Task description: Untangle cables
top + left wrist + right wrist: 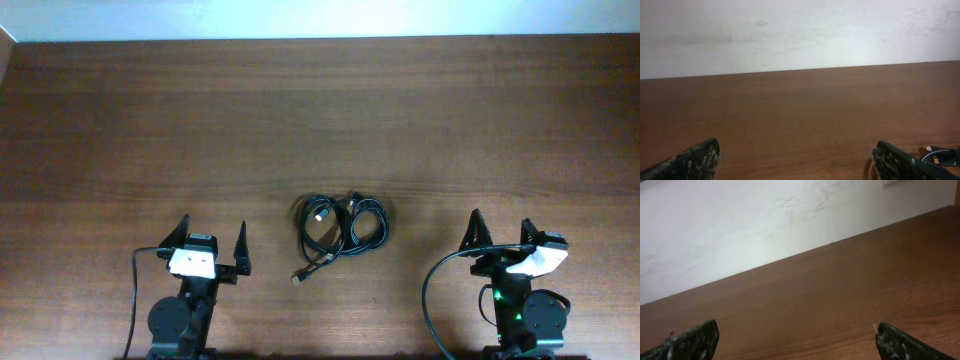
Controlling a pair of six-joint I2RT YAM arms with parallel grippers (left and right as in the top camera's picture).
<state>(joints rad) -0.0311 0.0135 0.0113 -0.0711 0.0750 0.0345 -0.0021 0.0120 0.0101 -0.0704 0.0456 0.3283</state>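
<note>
Lying coiled in one bundle on table (300, 100), cables (338, 228) touch neither gripper; left gripper (211, 232) and right gripper (500, 228) both empty, jaws wide apart

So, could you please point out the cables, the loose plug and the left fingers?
cables (348, 228), overhead, middle of the bundle.
loose plug (298, 279), overhead, its metal tip.
left fingers (241, 243), overhead, finger nearest the cables.

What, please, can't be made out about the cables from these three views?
- Overhead: the cables lie in one small dark tangle. How many cords there are, and which crosses over which, is too small to tell.
- Left wrist: only a short bit of cable shows at the right edge; the frame cuts off the rest.
- Right wrist: no cable in view, only the table and wall.
</note>
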